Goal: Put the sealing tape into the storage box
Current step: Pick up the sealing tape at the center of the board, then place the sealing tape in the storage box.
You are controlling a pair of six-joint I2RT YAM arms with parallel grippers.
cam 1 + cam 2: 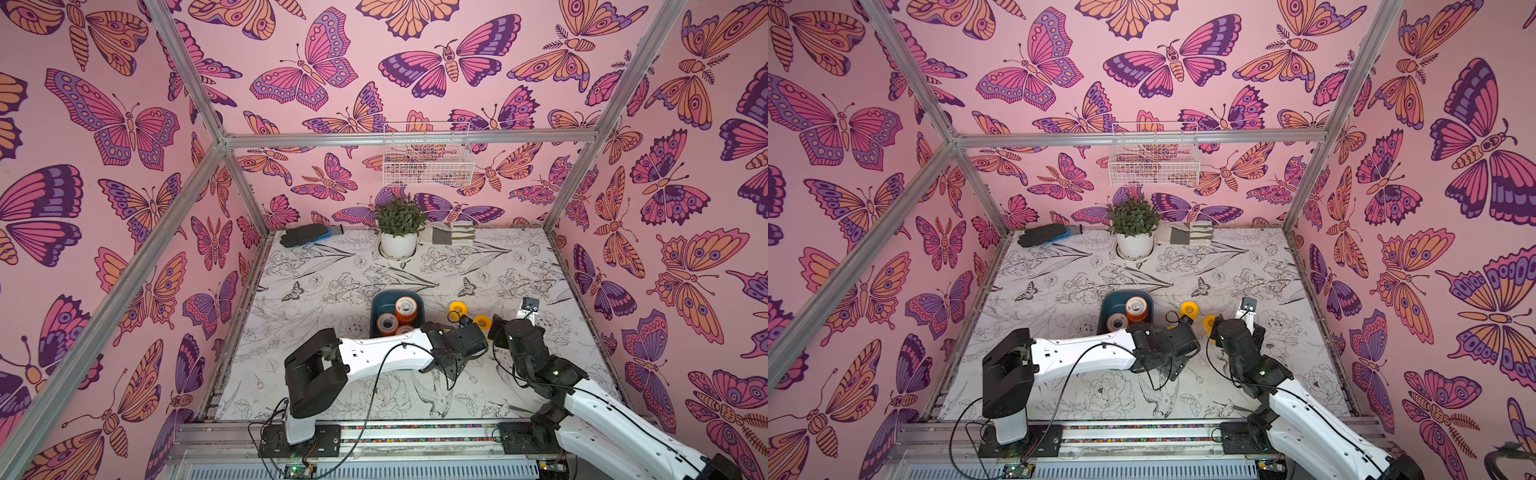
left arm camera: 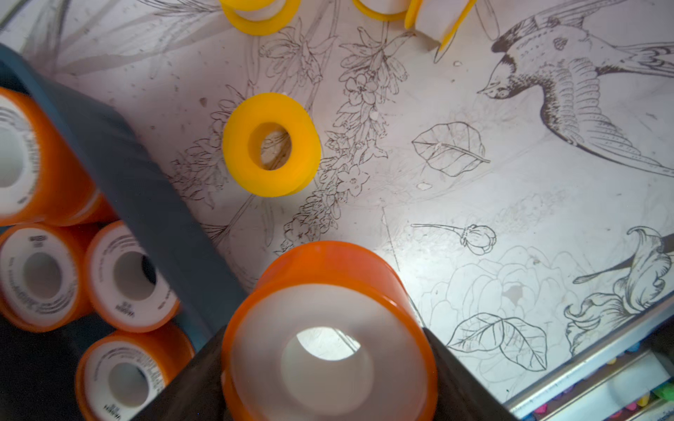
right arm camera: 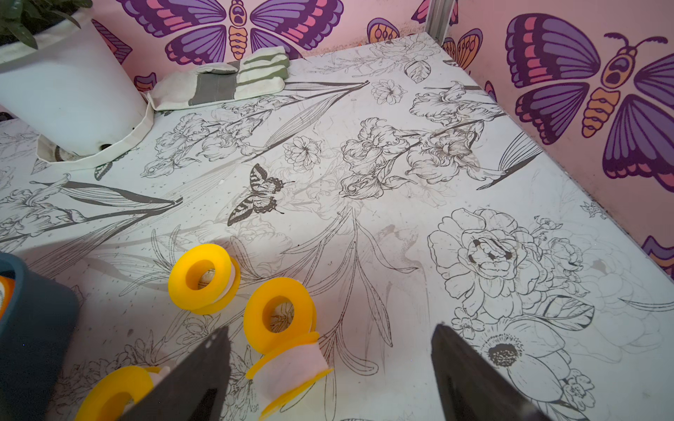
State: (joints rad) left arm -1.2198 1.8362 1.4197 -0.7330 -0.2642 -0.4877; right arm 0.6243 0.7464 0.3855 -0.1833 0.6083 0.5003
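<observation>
The dark teal storage box (image 1: 376,309) (image 1: 1106,307) sits mid-table and holds several orange spools of sealing tape (image 1: 405,309) (image 2: 129,277). My left gripper (image 2: 328,364) is shut on another orange spool (image 2: 328,328), just outside the box wall (image 2: 138,189) and above the table. Yellow spools (image 1: 456,309) (image 2: 271,144) lie on the table to the right of the box. My right gripper (image 3: 330,364) hangs open over them. One yellow spool (image 3: 291,368) lies on its side between the right gripper's fingers without touching them, and another (image 3: 279,315) stands just beyond.
A potted plant (image 1: 399,226), a dark glove (image 1: 309,235) and a striped folded glove (image 1: 451,235) line the table's back edge. A white wire basket (image 1: 428,160) hangs on the back wall. Butterfly-print walls enclose the left, right and back sides.
</observation>
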